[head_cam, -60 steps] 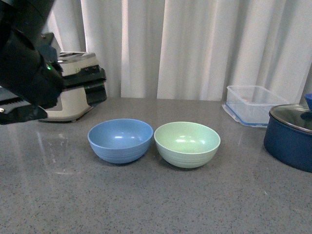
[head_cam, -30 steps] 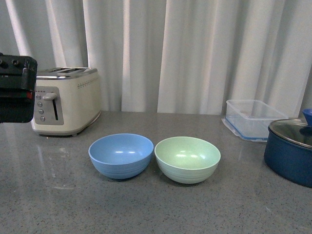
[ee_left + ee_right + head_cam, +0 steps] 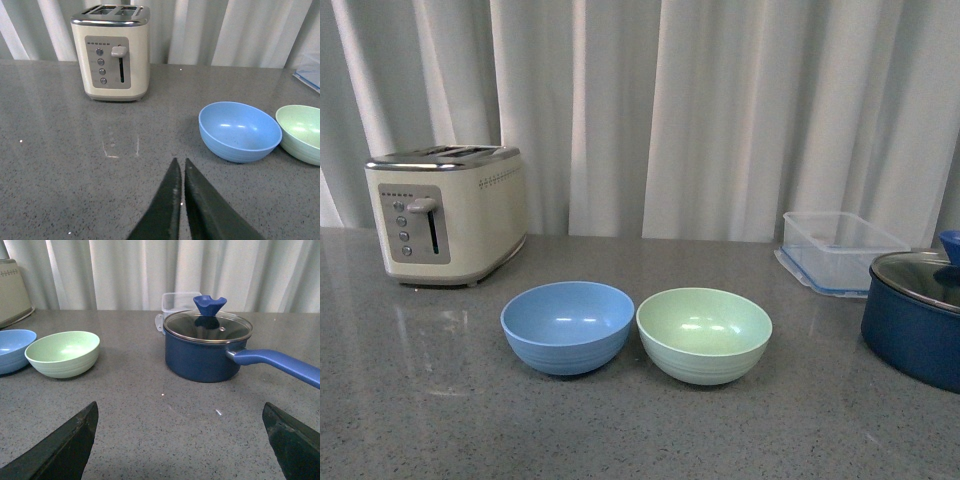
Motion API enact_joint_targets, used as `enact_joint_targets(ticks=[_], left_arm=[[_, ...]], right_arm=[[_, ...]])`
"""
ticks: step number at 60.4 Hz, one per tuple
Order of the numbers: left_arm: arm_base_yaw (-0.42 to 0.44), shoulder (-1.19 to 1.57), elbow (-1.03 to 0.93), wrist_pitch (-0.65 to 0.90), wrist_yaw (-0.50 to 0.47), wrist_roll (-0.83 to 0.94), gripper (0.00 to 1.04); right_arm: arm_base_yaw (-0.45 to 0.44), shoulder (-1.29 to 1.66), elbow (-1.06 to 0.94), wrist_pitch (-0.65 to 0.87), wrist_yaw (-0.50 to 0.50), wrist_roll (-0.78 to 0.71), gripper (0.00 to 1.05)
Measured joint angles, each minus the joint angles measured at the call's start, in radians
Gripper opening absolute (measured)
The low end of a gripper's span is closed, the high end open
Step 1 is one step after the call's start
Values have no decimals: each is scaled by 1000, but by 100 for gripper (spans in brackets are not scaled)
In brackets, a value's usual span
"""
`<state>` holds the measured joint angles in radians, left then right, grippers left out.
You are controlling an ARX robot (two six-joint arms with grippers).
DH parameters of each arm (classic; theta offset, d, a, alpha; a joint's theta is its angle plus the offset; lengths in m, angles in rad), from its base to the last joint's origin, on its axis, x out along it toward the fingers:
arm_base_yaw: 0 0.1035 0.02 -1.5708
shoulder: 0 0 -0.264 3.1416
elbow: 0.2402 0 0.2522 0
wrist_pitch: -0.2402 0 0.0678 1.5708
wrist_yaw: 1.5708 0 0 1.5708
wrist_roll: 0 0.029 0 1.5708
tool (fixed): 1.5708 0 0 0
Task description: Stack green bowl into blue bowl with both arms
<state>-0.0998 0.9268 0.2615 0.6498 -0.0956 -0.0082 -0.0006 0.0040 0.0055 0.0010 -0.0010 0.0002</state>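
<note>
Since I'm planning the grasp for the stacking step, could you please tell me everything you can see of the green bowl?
The green bowl is a pale mint, round, matte bowl, plastic-looking, with faint horizontal ridges near its base. It stands upright and empty on the grey speckled countertop, with light glints inside. It sits just right of the blue bowl, rims nearly meeting; whether they touch is unclear. Nothing else touches it.
</note>
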Motion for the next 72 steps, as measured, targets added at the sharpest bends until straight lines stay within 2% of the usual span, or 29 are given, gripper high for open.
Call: enact_joint_targets(ticks=[1, 6, 9, 16, 47, 53, 72], left_arm=[[3, -11, -10, 0, 3, -1, 3], [19, -65, -56, 0, 18, 3, 4], [61, -98, -82, -6, 80, 3, 4], [97, -160, -123, -27, 89, 3, 4], [97, -425, -222, -193, 94, 3, 4], [98, -448, -240, -174, 93, 3, 4], [98, -595, -241, -316, 95, 4, 4]], right_arm=[[0, 0, 0, 0, 0, 0, 95], [0, 0, 0, 0, 0, 0, 95], [0, 0, 0, 0, 0, 0, 95], [0, 0, 0, 0, 0, 0, 95], [0, 0, 0, 0, 0, 0, 95], [0, 0, 0, 0, 0, 0, 95], [0, 0, 0, 0, 0, 0, 95]])
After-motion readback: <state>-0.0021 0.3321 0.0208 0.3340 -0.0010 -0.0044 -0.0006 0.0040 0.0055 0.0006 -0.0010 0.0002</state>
